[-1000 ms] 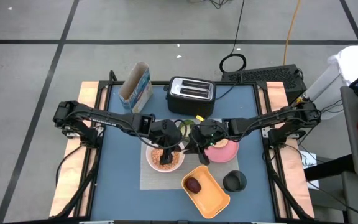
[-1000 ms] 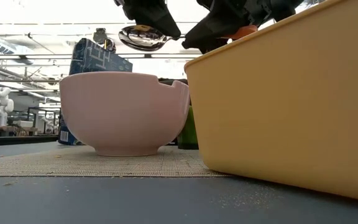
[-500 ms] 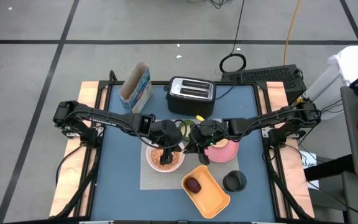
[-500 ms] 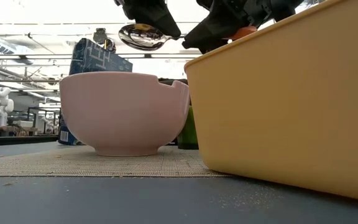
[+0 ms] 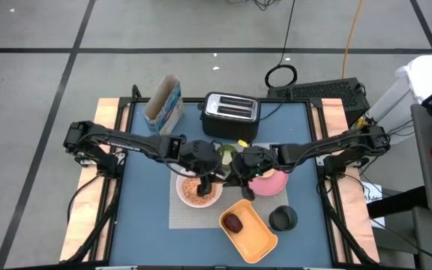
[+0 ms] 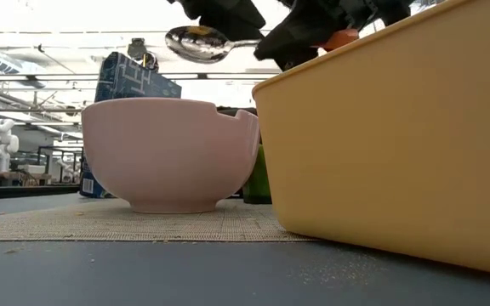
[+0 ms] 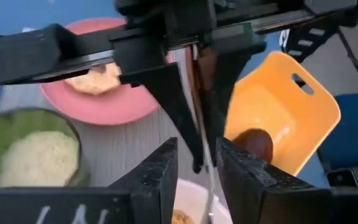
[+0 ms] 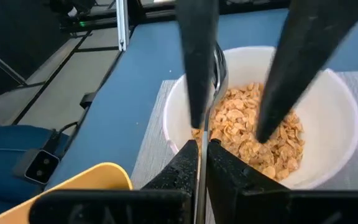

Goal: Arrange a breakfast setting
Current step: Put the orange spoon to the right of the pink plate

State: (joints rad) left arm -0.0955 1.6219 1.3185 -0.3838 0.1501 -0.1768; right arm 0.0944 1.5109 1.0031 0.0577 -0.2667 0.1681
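The right gripper (image 8: 202, 152) has its fingers pressed together on the thin handle of a metal spoon (image 6: 198, 42), holding it roughly level with the scoop out over the white bowl (image 5: 180, 191). The left gripper (image 7: 196, 146) faces it nose to nose. Its fingers stand slightly apart on either side of the same handle and do not seem to press on it, so this looks like a handover, with the right arm now carrying the spoon's weight. Doing this right above the bowl makes sense, as a dropped spoon would land in the cereal (image 8: 253, 124) rather than skid across the table. The bowl sits on the grey placemat (image 5: 193, 217), with the pink plate (image 5: 272, 182) just beside it at the mat's right end and a piece of toasted bread (image 7: 95, 78) on the plate. The small green cup (image 5: 227, 152) stands behind the two grippers, near the toaster (image 5: 230, 110). A cereal box (image 5: 163, 105) stands off to the toaster's left. The orange tray (image 5: 257, 232), with a dark lump in it, lies at the mat's near edge close under the right arm. It and the plate crowd the path the spoon would take to a spot beside the bowl. A black round thing (image 5: 283, 218) sits just right of the tray.
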